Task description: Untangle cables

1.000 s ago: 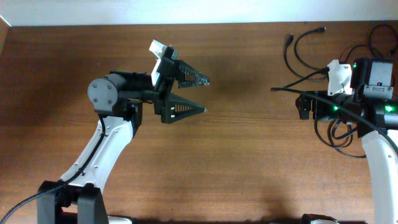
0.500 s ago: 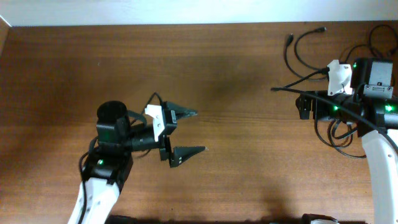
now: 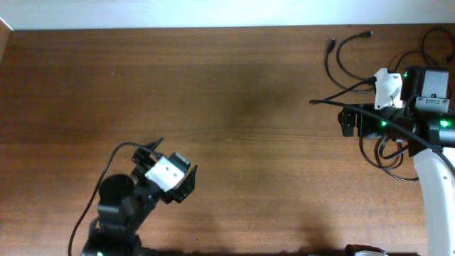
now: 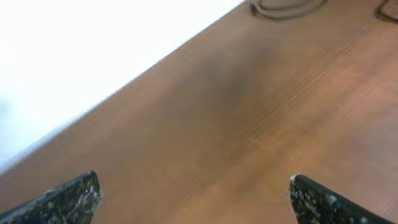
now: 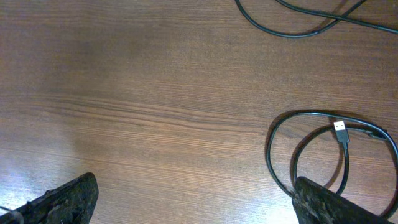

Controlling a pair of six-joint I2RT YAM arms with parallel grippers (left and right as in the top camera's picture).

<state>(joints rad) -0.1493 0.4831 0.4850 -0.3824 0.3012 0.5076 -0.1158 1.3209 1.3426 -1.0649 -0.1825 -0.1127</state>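
Note:
Thin black cables lie at the far right of the table. One cable curves between two small plugs near the back edge. A coiled cable lies under my right arm. In the right wrist view this coil shows a metal USB plug, and another cable crosses the top. My right gripper is open and empty above bare wood, its right finger over the coil's edge. My left gripper is open and empty, far from the cables, at the front left.
The wooden table has a white wall along its back edge. My right arm's own thicker black wire sticks out leftward above the table. In the blurred left wrist view a cable loop shows far off.
My left arm has pulled back from the table's middle to the front left edge, with the gripper still open. My right arm and the cables have not moved.

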